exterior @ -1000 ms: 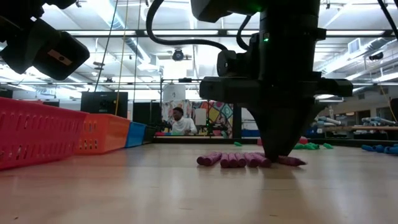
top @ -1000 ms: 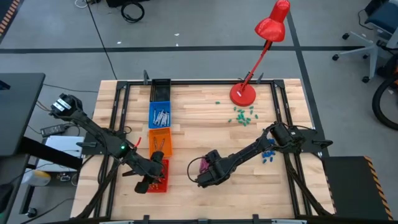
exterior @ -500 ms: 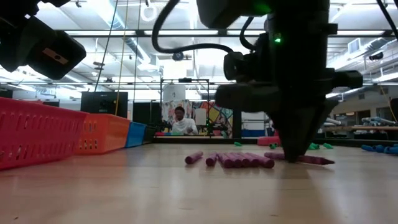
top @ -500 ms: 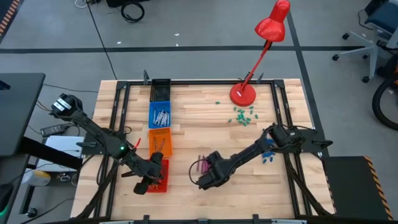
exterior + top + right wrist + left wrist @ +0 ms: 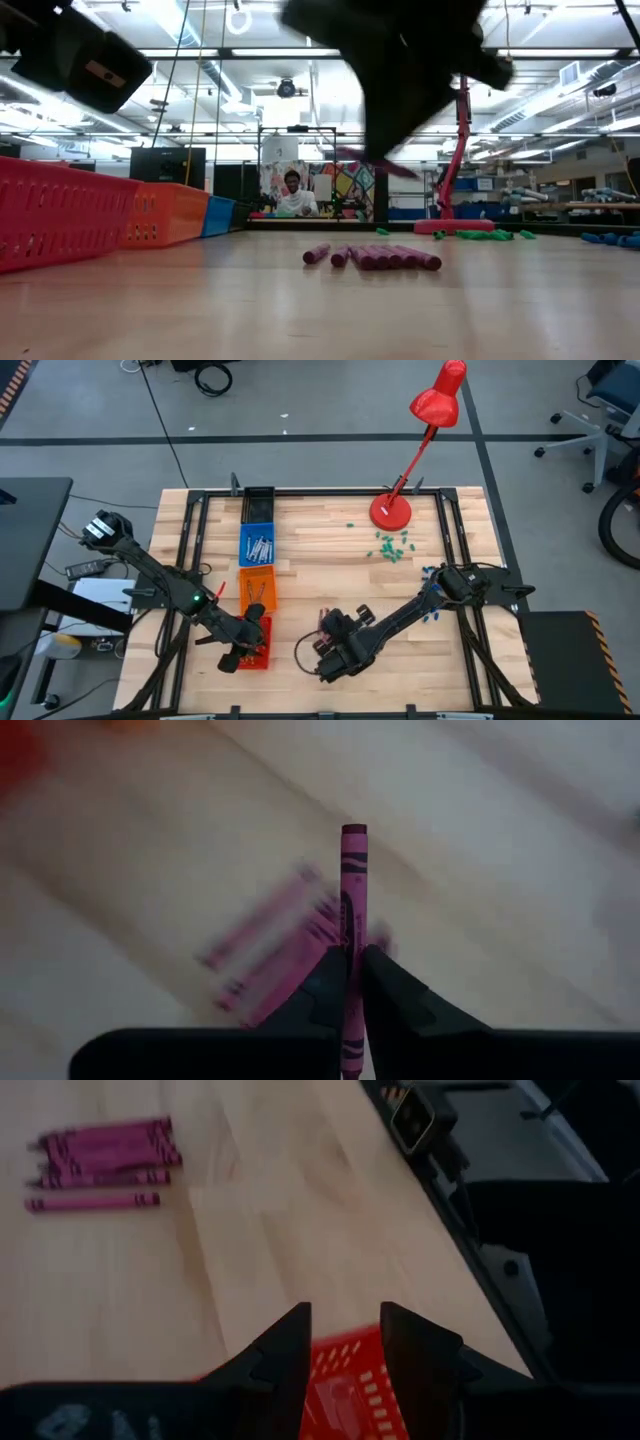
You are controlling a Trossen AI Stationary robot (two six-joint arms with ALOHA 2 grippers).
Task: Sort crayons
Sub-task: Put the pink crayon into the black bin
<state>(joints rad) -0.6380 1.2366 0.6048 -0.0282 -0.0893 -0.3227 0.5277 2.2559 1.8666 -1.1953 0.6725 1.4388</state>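
A row of magenta crayons [image 5: 325,622] lies flat on the wooden table; it also shows in the low view [image 5: 372,257] and the left wrist view [image 5: 100,1158]. My right gripper [image 5: 352,958] is raised above the table just near of the row [image 5: 328,652] and is shut on one magenta crayon [image 5: 353,890]. My left gripper [image 5: 345,1342] is open and empty, hovering over the red bin [image 5: 345,1385] at the table's near left [image 5: 240,652]. My right gripper pinches the magenta crayon between its two fingers at the crayon's lower half [image 5: 352,952]. The crayon lies across the fingers, and its far end [image 5: 353,830] sticks out well past them. It is lifted clear of the table [image 5: 378,163].
A line of bins stands left of centre: red [image 5: 258,640], orange [image 5: 257,588], blue [image 5: 257,545] with grey crayons, black [image 5: 259,503]. A red desk lamp [image 5: 392,510] stands at the back right. Green bits [image 5: 390,546] and blue bits [image 5: 432,610] lie on the right.
My right gripper has taken one magenta crayon that lay beside the row, has risen with it and gone a little to the left. The crayon is now lifted clear; the other crayons stay where they were on the table.
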